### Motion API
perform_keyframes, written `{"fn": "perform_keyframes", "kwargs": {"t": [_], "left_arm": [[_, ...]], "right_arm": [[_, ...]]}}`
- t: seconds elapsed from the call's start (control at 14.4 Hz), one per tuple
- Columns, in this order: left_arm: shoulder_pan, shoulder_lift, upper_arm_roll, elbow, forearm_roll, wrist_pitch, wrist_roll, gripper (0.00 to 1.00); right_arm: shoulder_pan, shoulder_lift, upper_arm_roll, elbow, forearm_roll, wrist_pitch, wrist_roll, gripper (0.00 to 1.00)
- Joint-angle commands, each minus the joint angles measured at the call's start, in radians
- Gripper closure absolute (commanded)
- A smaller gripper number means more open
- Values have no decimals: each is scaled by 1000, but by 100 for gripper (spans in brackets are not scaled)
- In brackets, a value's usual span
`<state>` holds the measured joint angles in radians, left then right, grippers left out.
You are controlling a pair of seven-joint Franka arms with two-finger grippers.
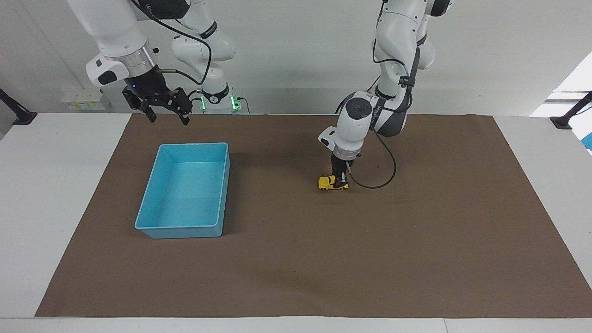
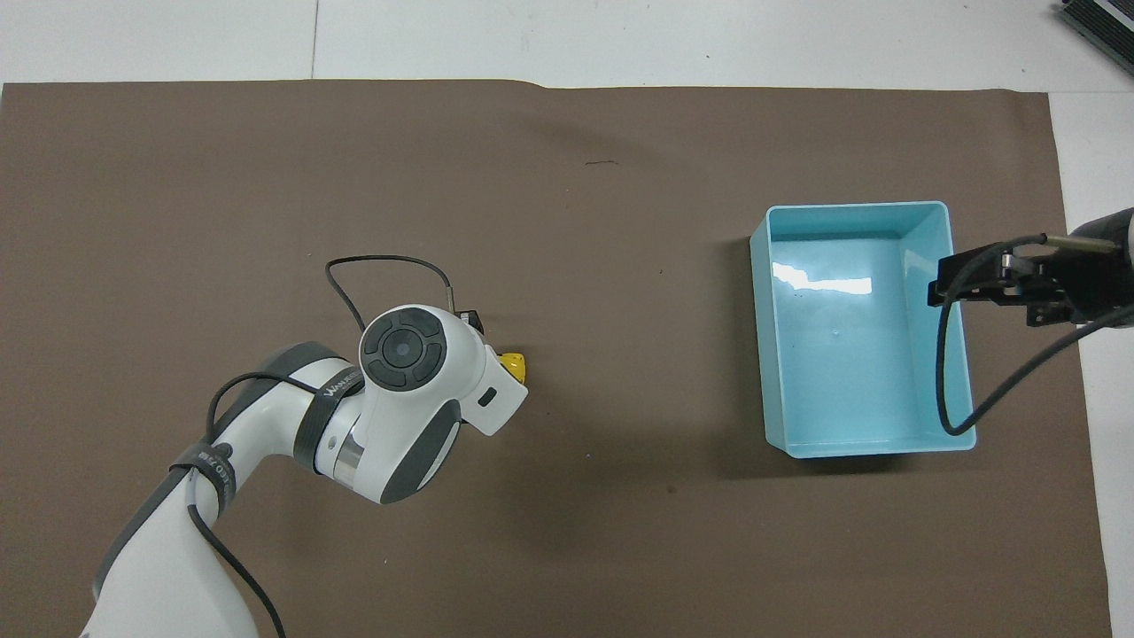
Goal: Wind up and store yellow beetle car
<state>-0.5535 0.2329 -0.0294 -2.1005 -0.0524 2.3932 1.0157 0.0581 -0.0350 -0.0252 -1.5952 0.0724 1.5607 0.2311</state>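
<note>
While no writing reads clearly, left pincer [image 1: 341,177] grips yellow beetle car [image 1: 331,183].

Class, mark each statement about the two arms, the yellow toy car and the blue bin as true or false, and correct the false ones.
1. The yellow beetle car lies inside the blue bin. False: it stands on the brown mat, toward the left arm's end.
2. The left gripper is down at the car. True.
3. The bin holds nothing. True.
4. The right gripper grips the bin's rim. False: it hangs in the air above the mat with its fingers spread, touching nothing.
5. A second toy car sits on the mat. False: only one car shows.
</note>
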Motion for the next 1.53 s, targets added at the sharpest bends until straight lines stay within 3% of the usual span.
{"fn": "perform_keyframes", "kwargs": {"t": [0.0, 0.56, 1.25, 1.32, 1.39, 1.46], "left_arm": [[36, -3, 11, -42, 2, 20, 10, 100], [156, -6, 13, -53, 3, -2, 211, 100], [285, -6, 14, -66, 26, -9, 306, 100], [291, -13, 14, -61, 26, -25, 313, 83], [294, -29, 17, -47, 26, -73, 305, 11], [297, -39, 17, -24, 26, -119, 313, 0]], "right_arm": [[-14, -31, 2, -37, 27, 4, -29, 0], [-15, -31, 2, -37, 24, 7, -27, 0], [-14, -31, 2, -37, 23, 12, -29, 0], [-14, -31, 2, -37, 24, 18, -30, 0], [-14, -31, 2, -37, 24, 19, -29, 0], [-15, -31, 2, -37, 24, 18, -30, 0]]}}
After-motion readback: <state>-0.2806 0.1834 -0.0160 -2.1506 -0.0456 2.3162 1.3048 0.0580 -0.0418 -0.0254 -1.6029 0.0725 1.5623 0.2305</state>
